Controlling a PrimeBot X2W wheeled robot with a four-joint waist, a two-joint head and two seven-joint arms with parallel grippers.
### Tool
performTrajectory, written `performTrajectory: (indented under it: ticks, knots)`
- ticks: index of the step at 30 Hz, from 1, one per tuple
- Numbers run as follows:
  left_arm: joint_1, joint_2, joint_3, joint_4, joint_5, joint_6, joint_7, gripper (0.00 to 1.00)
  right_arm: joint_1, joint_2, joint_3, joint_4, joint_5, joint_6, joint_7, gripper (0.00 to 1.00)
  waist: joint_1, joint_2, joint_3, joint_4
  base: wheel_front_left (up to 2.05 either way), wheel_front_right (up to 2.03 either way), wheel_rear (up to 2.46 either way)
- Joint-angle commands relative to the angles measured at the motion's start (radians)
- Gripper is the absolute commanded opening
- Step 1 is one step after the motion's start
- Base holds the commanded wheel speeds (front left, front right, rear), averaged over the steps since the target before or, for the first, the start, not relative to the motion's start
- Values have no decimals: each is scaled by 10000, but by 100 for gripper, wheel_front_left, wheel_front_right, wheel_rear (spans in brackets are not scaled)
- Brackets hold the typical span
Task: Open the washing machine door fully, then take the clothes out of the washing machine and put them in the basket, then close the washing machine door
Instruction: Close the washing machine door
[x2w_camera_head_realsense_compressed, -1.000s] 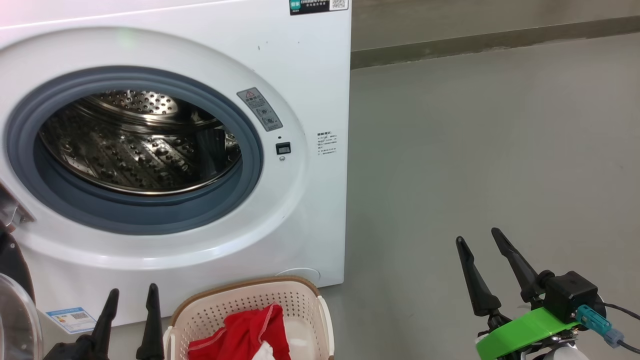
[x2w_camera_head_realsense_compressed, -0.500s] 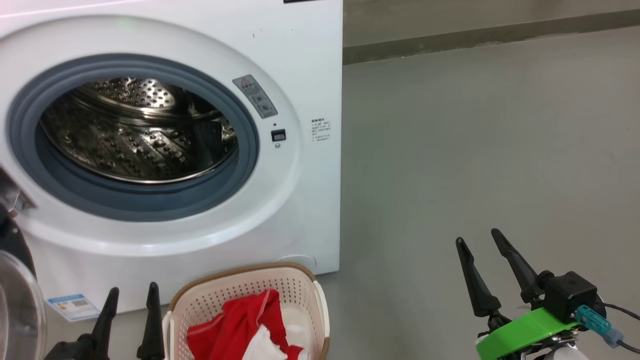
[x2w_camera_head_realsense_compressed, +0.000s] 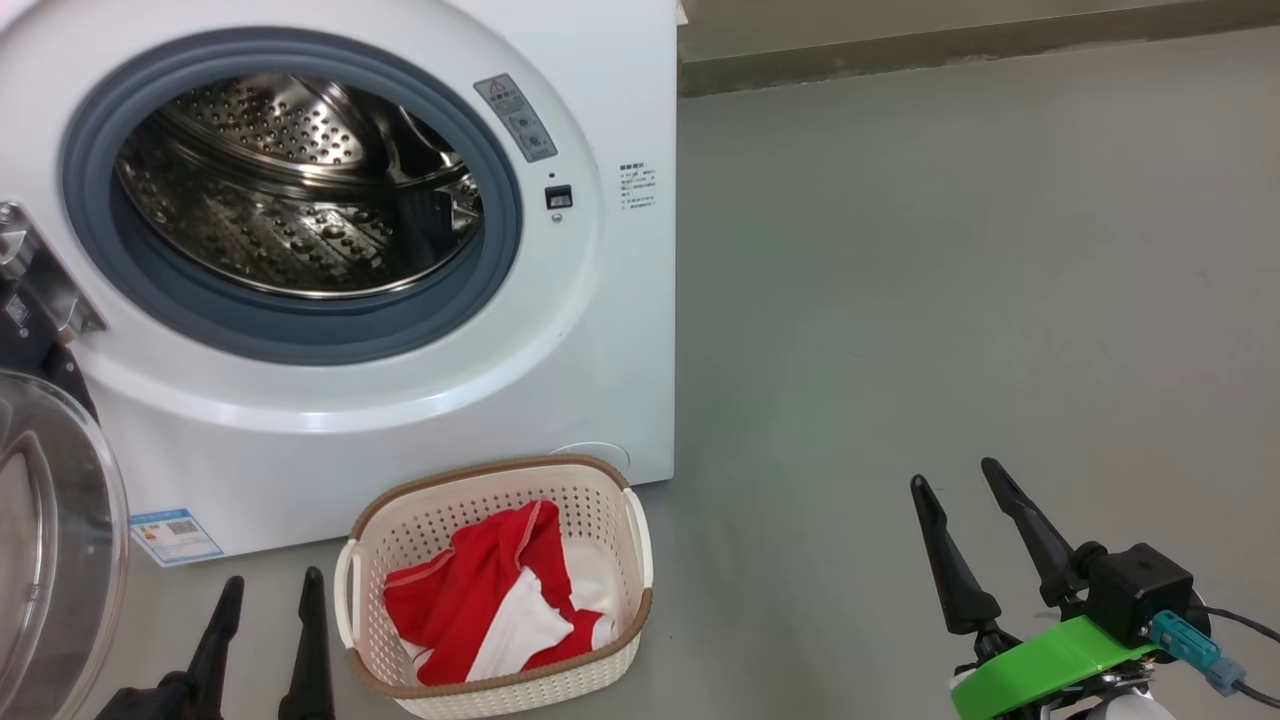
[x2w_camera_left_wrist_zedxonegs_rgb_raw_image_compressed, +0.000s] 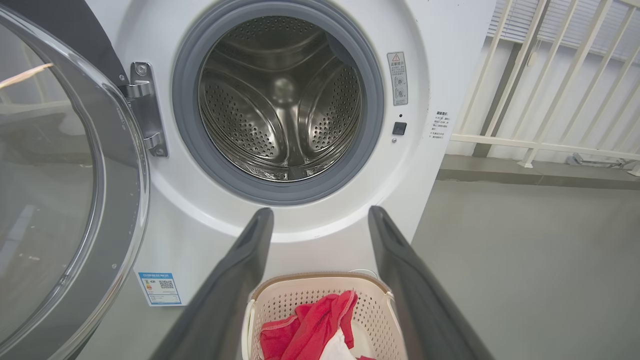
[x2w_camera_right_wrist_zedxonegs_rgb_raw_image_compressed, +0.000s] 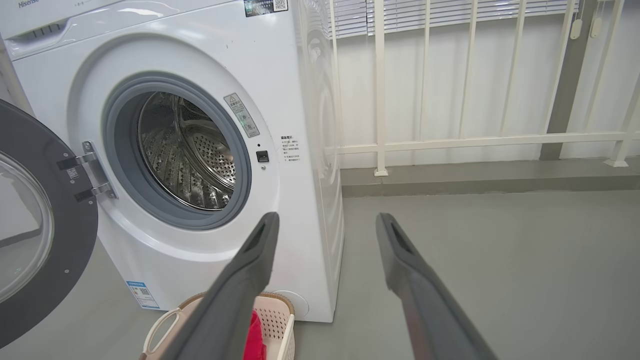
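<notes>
So the big white washing machine (x2w_camera_head_realsense_compressed: 600, 330) sits straight ahead of the left gripper (x2w_camera_head_realsense_compressed: 272, 578) and up and to the left of the right gripper (x2w_camera_head_realsense_compressed: 953, 472). Its round opening is uncovered, with the grey rubber ring (x2w_camera_head_realsense_compressed: 300, 340) and the shiny perforated drum (x2w_camera_head_realsense_compressed: 290, 200) in plain sight past the left jaws.

The washing machine door (x2w_camera_right_wrist_zedxonegs_rgb_raw_image_compressed: 75, 225) is swung right out on its hinge, hanging off to the left of the left jaws. It has a black rim and a clear bulging window. From where the left jaws point, it fills the whole left side.

Grey floor (x2w_camera_head_realsense_compressed: 950, 250) stretches ahead of the right jaws, with a white railing (x2w_camera_right_wrist_zedxonegs_rgb_raw_image_compressed: 450, 140) further back.

The basket (x2w_camera_head_realsense_compressed: 590, 510) stands on the floor in front of the machine, just right of the left jaws and well left of the right ones, so it's between the two pairs but way closer to the left. It isn't touching either.

Both sets of jaws are spread wide with nothing in them. They point forward and hover low, the left by the basket and the right over bare floor.

The clothes (x2w_camera_head_realsense_compressed: 470, 590), red with white bits, are bunched up inside the basket, beside the left jaws' tips.

There's a small blue label (x2w_camera_head_realsense_compressed: 175, 535) on the machine's bottom corner, just beyond the left jaws.
</notes>
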Motion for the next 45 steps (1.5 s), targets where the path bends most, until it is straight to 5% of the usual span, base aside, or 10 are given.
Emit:
performTrajectory:
  ticks: [1,19,45]
  knots:
    - [-242,86,285,-245,59,0,-122,100,-201,-59,181,-222,51,63,-65,100,0,0,-1,15,-35,35,0]
    - [-320,86,249,-350,66,329,-122,100,-168,-8,235,-272,35,63,-65,100,0,0,59,718,-3,3,0]
    - [-245,86,-39,-1050,234,904,-122,100,-272,-22,620,-467,5,63,-65,100,0,0,71,3869,0,0,0]
